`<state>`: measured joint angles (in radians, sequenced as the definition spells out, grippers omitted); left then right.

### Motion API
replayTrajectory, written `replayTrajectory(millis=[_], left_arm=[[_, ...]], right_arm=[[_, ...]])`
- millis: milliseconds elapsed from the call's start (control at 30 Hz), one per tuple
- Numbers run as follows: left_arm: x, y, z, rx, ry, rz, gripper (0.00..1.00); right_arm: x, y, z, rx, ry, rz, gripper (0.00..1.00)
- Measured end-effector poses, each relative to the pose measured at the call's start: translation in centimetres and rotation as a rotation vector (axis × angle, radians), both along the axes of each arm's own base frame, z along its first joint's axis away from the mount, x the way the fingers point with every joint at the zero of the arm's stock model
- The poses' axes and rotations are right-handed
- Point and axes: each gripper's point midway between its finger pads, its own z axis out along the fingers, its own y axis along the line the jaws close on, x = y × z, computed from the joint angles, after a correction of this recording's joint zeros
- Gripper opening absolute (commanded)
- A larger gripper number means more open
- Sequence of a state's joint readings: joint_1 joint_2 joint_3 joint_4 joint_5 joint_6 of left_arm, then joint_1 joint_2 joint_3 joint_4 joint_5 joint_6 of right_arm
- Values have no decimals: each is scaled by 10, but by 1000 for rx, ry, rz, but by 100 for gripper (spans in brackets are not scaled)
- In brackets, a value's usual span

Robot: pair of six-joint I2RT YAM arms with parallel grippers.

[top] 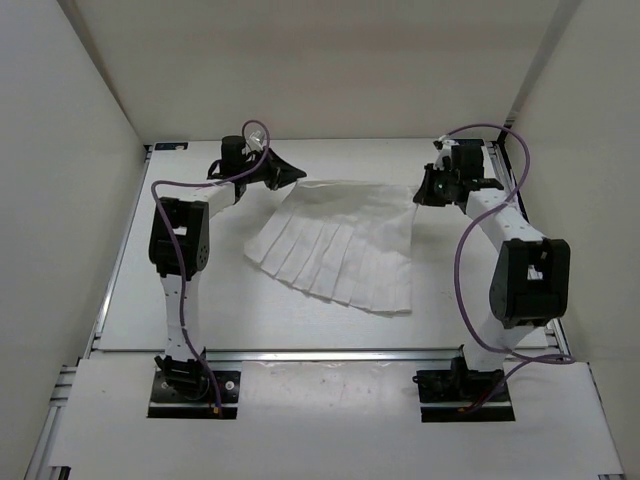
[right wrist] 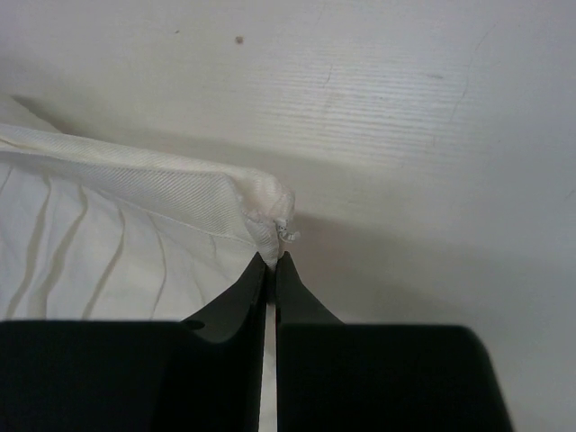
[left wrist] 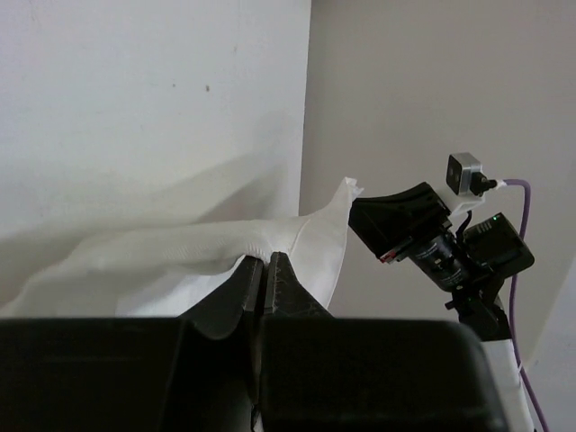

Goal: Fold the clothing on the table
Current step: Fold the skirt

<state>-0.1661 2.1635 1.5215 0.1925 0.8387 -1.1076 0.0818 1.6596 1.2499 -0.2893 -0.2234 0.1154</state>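
Observation:
The clothing (top: 340, 245), thin, white and pleated, lies spread in the middle of the table (top: 250, 320), its far edge lifted between the two arms. My left gripper (top: 298, 176) is shut on the far left corner of the clothing (left wrist: 180, 247), the fabric pinched between its black fingertips (left wrist: 279, 270). My right gripper (top: 420, 193) is shut on the far right corner, where a bunched hem of the clothing (right wrist: 265, 211) sticks out above the tips. The right gripper (left wrist: 382, 229) also shows in the left wrist view, past the raised fabric.
White enclosure walls (top: 70, 180) stand close on the left, back and right. Silver rails (top: 330, 353) edge the table's near side. Purple cables (top: 465, 260) loop beside both arms. Bare tabletop lies in front of the garment.

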Motion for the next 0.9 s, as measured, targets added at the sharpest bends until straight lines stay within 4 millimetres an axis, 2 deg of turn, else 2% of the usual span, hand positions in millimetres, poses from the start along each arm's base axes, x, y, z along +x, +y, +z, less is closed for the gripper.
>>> replayTrajectory(millis=[67,133,300,367,467,567,633,767,900], left_arm=[[15,-3,-6,-5,8,1,0],[21,-5,-15,-7,21,4,0],[8,0,-32,3,69,3,0],[-7,8,-39,15,90,11,0],[-33,27,-39,29,119,33,0],[-49,48,-24,45,97,60,0],[-56,58,-12,62,61,70,0],[-76,70,3,112,20,58,0],[-111,66,-11,188,58,13,0]], right_arm=[[12,-2,-7,-1,12,-6,0],[17,-2,-12,-3,22,-9,0],[10,8,-8,-10,26,17,0],[0,17,0,-14,19,46,0],[-28,39,19,-16,-9,110,0],[-70,66,36,1,-35,203,0],[-98,80,38,16,-27,258,0],[-142,91,17,40,68,318,1],[-179,84,-17,31,233,318,0]])
